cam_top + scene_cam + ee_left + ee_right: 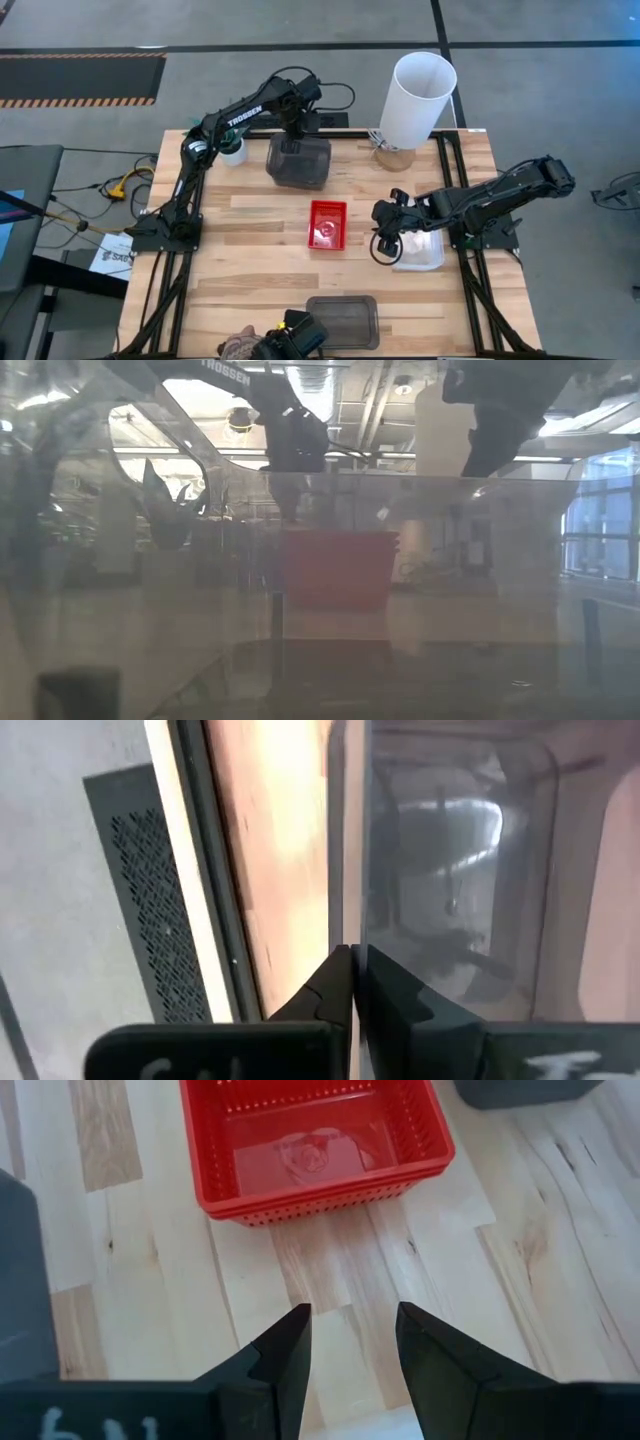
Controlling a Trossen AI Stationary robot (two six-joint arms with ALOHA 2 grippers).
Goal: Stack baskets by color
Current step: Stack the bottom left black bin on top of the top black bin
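A smoky grey basket (300, 165) sits at the table's far middle, and my left gripper (294, 142) is shut on it from above. A red mesh basket (327, 224) rests flat on its bottom at the centre of the table; the right wrist view shows it as well (315, 1145). My right gripper (350, 1342) hovers open over bare wood just to the right of the red basket, with nothing between its fingers. A clear basket (420, 252) lies under that arm. A second grey basket (343, 320) lies flat at the near edge. My left gripper pinches the grey basket's far wall at its rim (349, 925), one finger inside the basket and one outside. The fingers (330, 990) point down from above. Whether the basket's bottom rests on the table I cannot tell.
A tall white cylinder (415, 100) stands at the far right. A small potted plant (232, 150) stands at the far left beside my left arm. Bare wood lies on the table's left half and between the red basket and the near grey basket.
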